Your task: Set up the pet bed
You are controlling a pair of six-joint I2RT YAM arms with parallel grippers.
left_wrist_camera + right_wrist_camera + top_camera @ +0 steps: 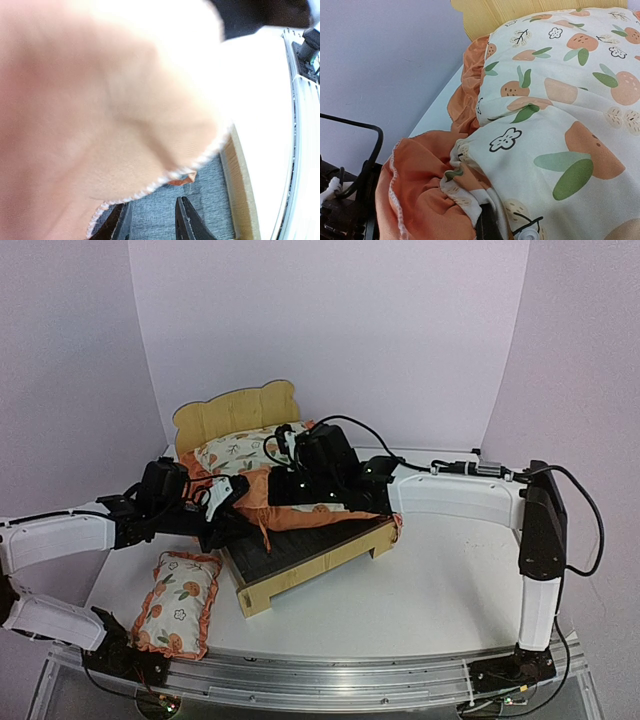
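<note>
On table centre: pet bed point(312, 573) sits at an angle, headboard point(237, 412) toward the back wall, footboard toward the near right.

Left arm: reaches in low from the left, forearm roughly level, wrist over the bed's left side rail. Left gripper point(152, 212) has its jaws partway apart, nothing between the tips; the grey-blue base point(212, 197) shows through the gap. Orange ruffle hangs blurred across most of the left wrist view.

Right arm: upper link upright at the right, forearm level across the bed, wrist above the mattress. Right gripper point(282, 448) is closed, and the fruit-print mattress cushion point(560, 125) puckers around its finger, apparently pinched.

Edges: cushion is bunched at the headboard end, ruffle spilling over the left rail; the foot half of the base lies uncovered. Small pillow point(178, 602) lies on the table point(450, 580) just beside the bed's near-left corner. Bare tabletop lies right of the bed.
</note>
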